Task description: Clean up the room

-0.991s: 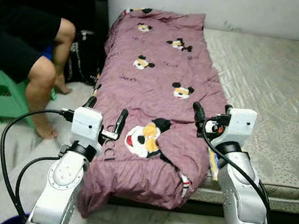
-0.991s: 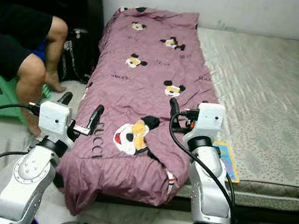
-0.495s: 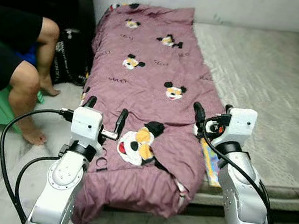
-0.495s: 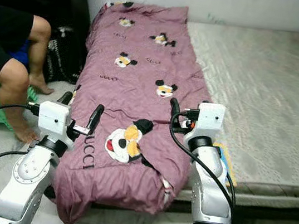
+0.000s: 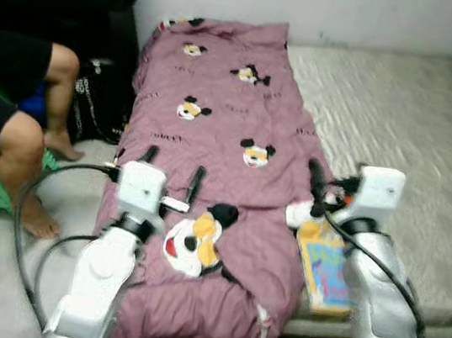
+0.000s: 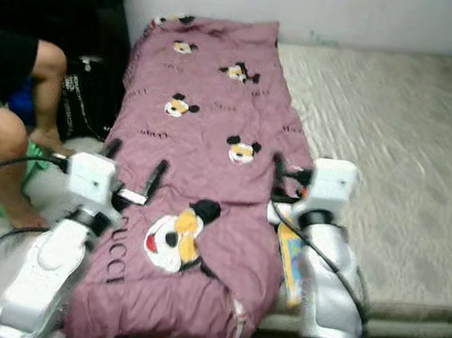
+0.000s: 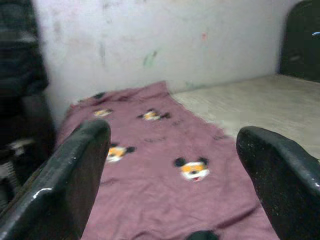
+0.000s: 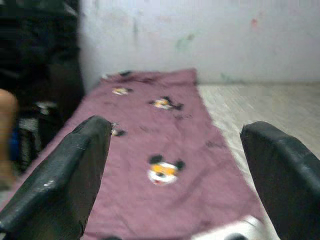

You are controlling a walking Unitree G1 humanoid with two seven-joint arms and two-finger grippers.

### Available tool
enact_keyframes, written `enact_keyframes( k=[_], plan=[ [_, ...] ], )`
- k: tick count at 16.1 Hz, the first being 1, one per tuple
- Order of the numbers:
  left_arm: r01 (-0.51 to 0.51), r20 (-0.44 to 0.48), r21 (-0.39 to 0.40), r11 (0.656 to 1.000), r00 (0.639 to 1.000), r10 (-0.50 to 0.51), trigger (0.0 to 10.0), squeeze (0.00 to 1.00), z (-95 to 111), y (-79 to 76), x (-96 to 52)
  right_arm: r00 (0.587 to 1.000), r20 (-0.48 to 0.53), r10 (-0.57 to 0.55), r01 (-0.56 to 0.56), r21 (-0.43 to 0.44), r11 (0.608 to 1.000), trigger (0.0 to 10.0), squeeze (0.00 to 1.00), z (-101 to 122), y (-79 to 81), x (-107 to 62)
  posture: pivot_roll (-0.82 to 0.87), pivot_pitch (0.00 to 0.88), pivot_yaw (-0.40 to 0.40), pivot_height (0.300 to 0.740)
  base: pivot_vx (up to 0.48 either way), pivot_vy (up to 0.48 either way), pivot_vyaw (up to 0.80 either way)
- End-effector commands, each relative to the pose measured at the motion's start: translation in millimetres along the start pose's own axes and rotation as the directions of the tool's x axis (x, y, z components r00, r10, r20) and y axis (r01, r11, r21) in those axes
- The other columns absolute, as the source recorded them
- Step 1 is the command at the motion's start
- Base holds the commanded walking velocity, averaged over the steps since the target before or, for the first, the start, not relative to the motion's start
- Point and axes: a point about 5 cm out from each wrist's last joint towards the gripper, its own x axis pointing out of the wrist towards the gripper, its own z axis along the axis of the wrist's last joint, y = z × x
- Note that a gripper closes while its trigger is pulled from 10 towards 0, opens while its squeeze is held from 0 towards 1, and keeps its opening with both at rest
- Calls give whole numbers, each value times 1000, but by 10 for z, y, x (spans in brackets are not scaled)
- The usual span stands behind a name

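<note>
With the robot now nearer the quilt [image 5: 214,133], both spread-fingered, empty grippers, left gripper [image 5: 172,174] and right gripper [image 5: 332,183], hover over its near end, ready to fold.

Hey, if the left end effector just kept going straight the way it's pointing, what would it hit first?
Probably the white wall, which stands directly ahead between the open left end effector fingers. Before it lies the purple cartoon blanket, below the fingers' path. Depth is hard to judge.

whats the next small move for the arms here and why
Probably lower both open end effectors onto the near end of the purple cartoon-print quilt. The left end effector hovers above its left edge and the right end effector above its right edge, neither gripping anything, and the quilt lies rumpled along the grey mattress.
</note>
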Motion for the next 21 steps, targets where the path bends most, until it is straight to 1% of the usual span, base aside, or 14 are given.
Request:
enact_keyframes(
  k=[1,3,6,7,11,21],
  plan=[
    [-37,-10,10,999,999,37,10000,0,-7,28,17,1000,9,-1,1,-9,1000,10000,0,27,-22,4,-61,7,24,740,0,0,0],
    [-45,-24,15,999,999,46,10000,0,-27,33,30,1000,8,2,-2,-11,1000,10000,0,22,-25,7,-60,5,22,740,0,0,0],
    [-42,-22,34,999,999,43,10000,0,-26,25,31,1000,12,12,-12,-31,999,10000,0,30,-19,19,-60,3,18,740,0,0,0],
    [-44,-21,33,999,999,44,10000,0,-28,24,34,1000,16,18,-18,-37,999,10000,0,37,-10,26,-59,1,17,740,0,-244,0],
    [-46,-18,34,998,999,47,10000,0,-26,13,41,999,20,26,-26,-39,999,10000,0,42,-6,35,-60,0,16,740,0,-263,753],
    [-39,-10,37,999,999,40,10000,0,-17,7,63,1000,20,13,-12,-25,1000,10000,0,39,-16,50,-63,0,20,740,0,-308,0]
  ],
)
